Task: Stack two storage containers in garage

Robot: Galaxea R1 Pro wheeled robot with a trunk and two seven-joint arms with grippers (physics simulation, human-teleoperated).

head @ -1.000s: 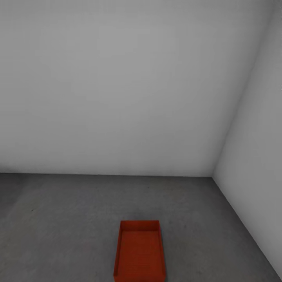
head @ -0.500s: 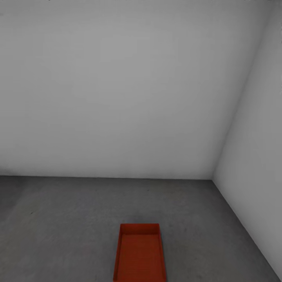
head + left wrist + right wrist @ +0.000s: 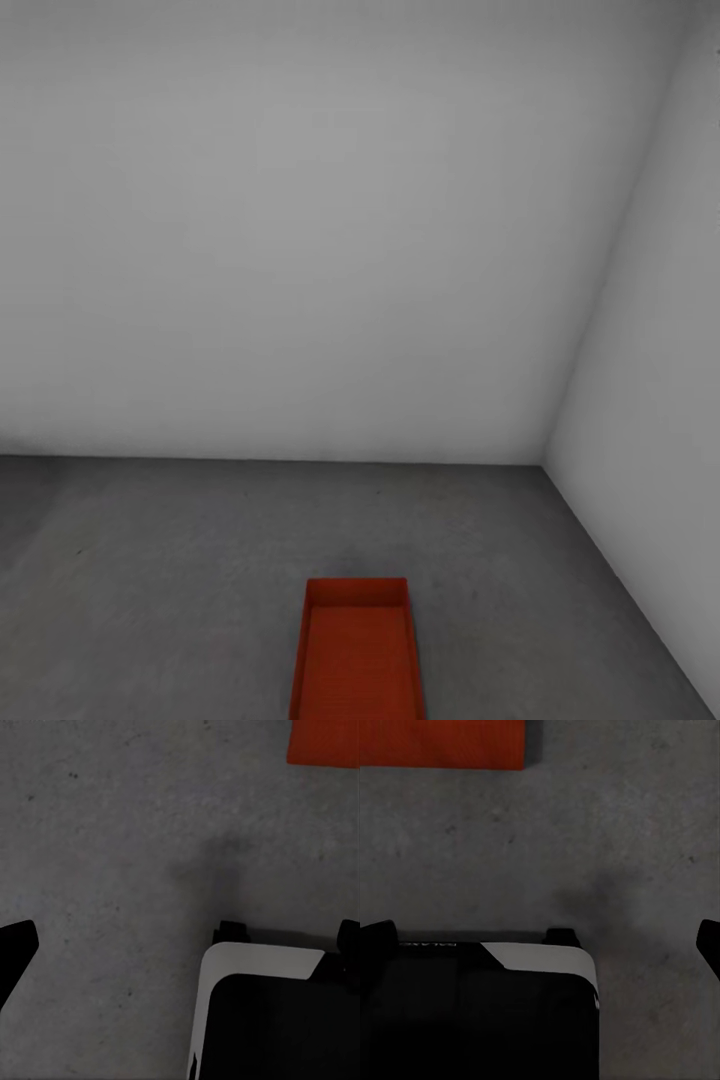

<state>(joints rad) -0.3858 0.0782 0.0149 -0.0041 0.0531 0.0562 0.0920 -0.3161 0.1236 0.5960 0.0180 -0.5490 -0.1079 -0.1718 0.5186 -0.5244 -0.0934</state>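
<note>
One orange-red storage container rests open side up on the dark grey concrete floor of the garage, low and central in the head view, cut off by the picture's lower edge. A corner of it shows in the left wrist view, and one side in the right wrist view. My left gripper hangs over the floor, its dark fingertips wide apart and open with nothing between them. My right gripper is open the same way, fingertips at the picture's edges.
Plain white walls meet in a corner at the back right. My own black and white base shows under both wrists. Bare concrete stretches to the left of the container.
The whole head picture has slid slightly downward, so the camera moved. The container sits lower in view but has not shifted on the floor.
</note>
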